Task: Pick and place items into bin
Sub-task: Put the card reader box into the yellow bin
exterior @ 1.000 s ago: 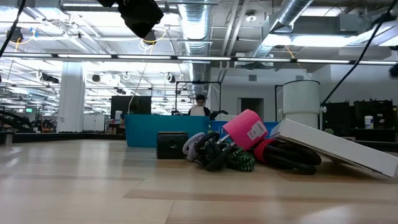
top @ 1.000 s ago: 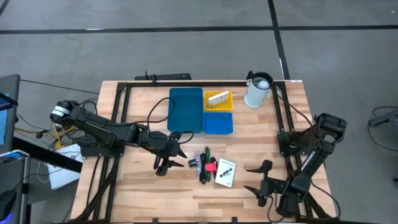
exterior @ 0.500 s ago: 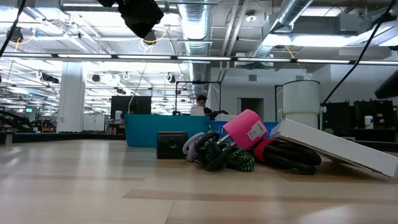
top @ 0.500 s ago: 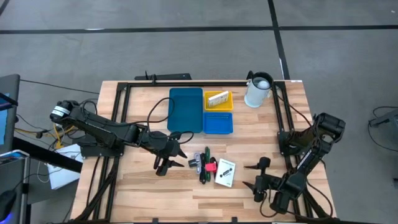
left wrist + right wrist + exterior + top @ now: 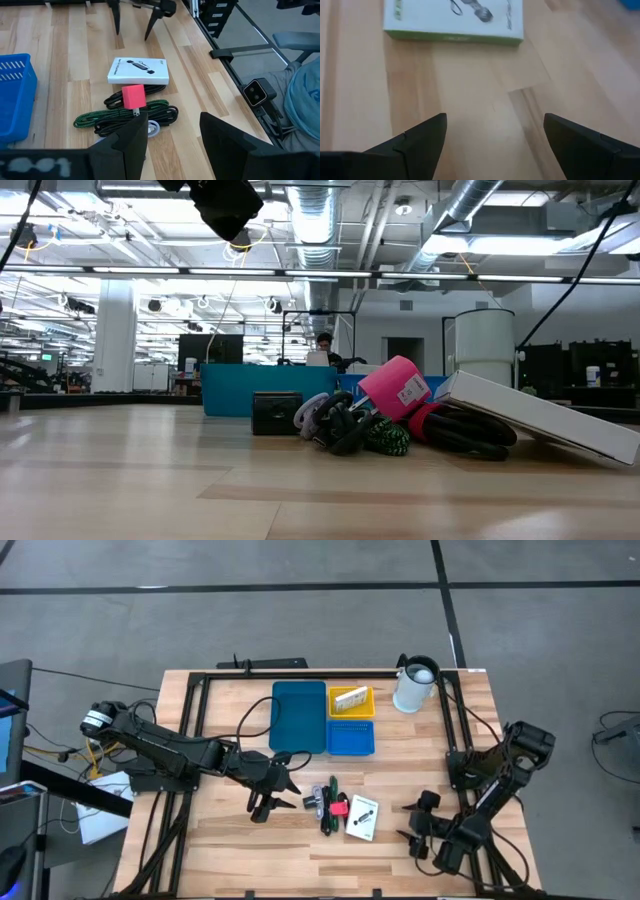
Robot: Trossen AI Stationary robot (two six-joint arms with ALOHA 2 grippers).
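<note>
The items lie in a heap on the wood: black and green cables [image 5: 100,120], a red piece [image 5: 133,96], a small silver piece [image 5: 152,127] and a white printed card box [image 5: 362,817]. In the low view the card box [image 5: 540,415] leans tilted on the cables. The bin's teal tray [image 5: 299,716], yellow tray [image 5: 351,701] and blue tray [image 5: 351,737] sit farther back. My left gripper [image 5: 292,783] hovers open just left of the heap and touches nothing. My right gripper [image 5: 404,820] is open, low over the table right of the card box [image 5: 452,17], its fingers on bare wood.
A white jug [image 5: 415,685] stands at the far right, beside the yellow tray. Black frame rails [image 5: 450,730] run along the table's left, right and far sides. Bare wood lies along the near edge, between the heap and my right gripper.
My right gripper has rolled about its own pointing line and sunk closer to the table, right of the card box, staying open. The heap of items has not moved.
</note>
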